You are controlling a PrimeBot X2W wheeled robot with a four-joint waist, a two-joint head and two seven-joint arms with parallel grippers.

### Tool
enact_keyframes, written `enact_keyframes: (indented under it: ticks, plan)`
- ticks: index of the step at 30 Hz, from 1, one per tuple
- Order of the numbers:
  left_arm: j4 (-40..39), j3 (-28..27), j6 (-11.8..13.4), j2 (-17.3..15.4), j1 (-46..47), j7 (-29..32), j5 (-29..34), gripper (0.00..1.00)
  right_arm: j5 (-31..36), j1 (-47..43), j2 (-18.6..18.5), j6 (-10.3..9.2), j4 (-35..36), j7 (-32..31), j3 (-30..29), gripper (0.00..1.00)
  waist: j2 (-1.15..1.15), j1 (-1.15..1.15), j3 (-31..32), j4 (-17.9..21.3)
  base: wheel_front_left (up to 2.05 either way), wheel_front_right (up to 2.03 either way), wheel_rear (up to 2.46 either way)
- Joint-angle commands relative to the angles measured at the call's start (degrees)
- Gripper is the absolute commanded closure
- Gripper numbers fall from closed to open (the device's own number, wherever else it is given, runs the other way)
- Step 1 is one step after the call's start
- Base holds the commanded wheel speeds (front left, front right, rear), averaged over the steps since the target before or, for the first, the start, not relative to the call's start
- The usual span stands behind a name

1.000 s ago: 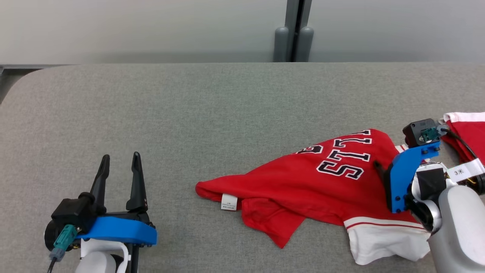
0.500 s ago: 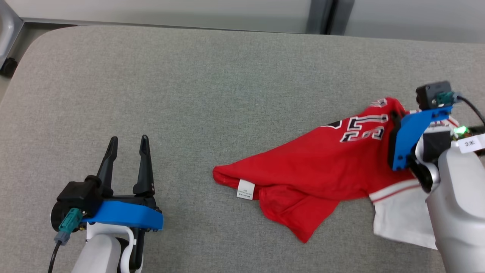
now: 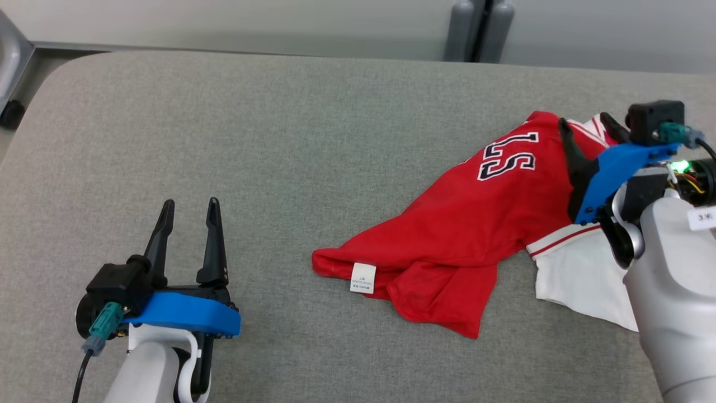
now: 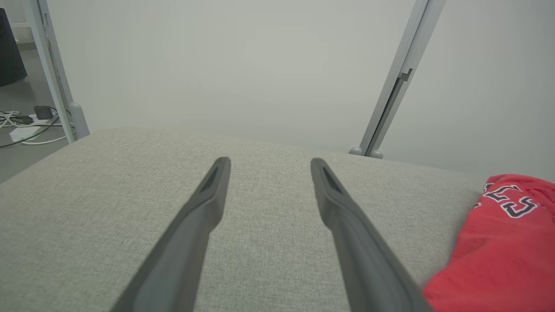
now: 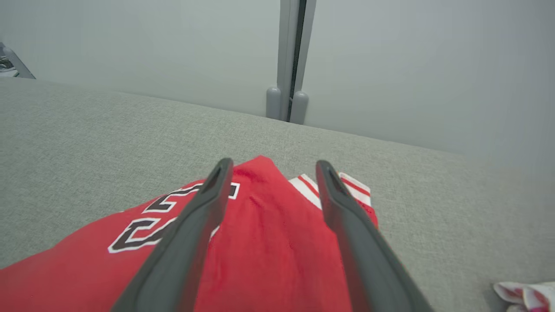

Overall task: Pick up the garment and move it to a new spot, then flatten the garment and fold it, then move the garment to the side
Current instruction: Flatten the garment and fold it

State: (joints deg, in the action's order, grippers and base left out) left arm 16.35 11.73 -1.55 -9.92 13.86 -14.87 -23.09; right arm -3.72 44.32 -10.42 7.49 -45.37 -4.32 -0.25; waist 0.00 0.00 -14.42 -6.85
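Observation:
A red garment (image 3: pixel 447 235) with dark-and-white lettering and a white sleeve (image 3: pixel 576 280) lies crumpled on the right half of the grey table (image 3: pixel 279 140). A white label (image 3: pixel 363 278) shows at its near left hem. My right gripper (image 3: pixel 587 127) is open just over the garment's far right end, one finger on each side of a red ridge; the right wrist view shows the cloth (image 5: pixel 269 247) under the open right gripper (image 5: pixel 273 167). My left gripper (image 3: pixel 190 204) is open and empty at the near left, with the garment (image 4: pixel 498 242) off to its right beyond the left gripper (image 4: pixel 269 162).
The table has a rounded far left corner (image 3: pixel 61 61). Grey posts (image 3: pixel 480 31) stand against the wall behind it. A scrap of red-and-white cloth (image 5: pixel 524 294) lies at the table's right. Cables (image 4: pixel 26 125) lie on the floor to the left.
The head camera has shifted. The right gripper moved toward the far side with the garment's lettered end, which now lies farther back; its fingers now show spread. The left arm has stayed put.

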Motion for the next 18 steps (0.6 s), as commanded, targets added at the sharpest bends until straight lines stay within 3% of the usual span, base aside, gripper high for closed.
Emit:
enact_keyframes:
  ticks: [1,11,18]
  plan:
    - [0.26,-0.38,-0.08,-0.12,-0.77,-0.29,0.43,0.00,-1.79,-2.23,-1.01,0.01,0.90,2.41,0.92,0.00,0.00,0.00,1.43,0.94,0.00,0.00,0.00]
    - [0.31,-1.86,0.41,-0.72,-4.53,-0.34,-0.28,0.00,-10.04,-16.34,-2.77,0.01,16.94,11.08,4.51,0.00,0.00,0.00,6.52,4.59,0.00,0.00,0.00]
    - [-0.50,-3.29,0.91,-1.22,-7.69,-0.37,-0.40,0.00,-10.27,-31.70,-0.07,0.01,32.46,12.11,2.60,0.00,0.00,0.00,8.80,7.36,0.00,0.00,0.00]
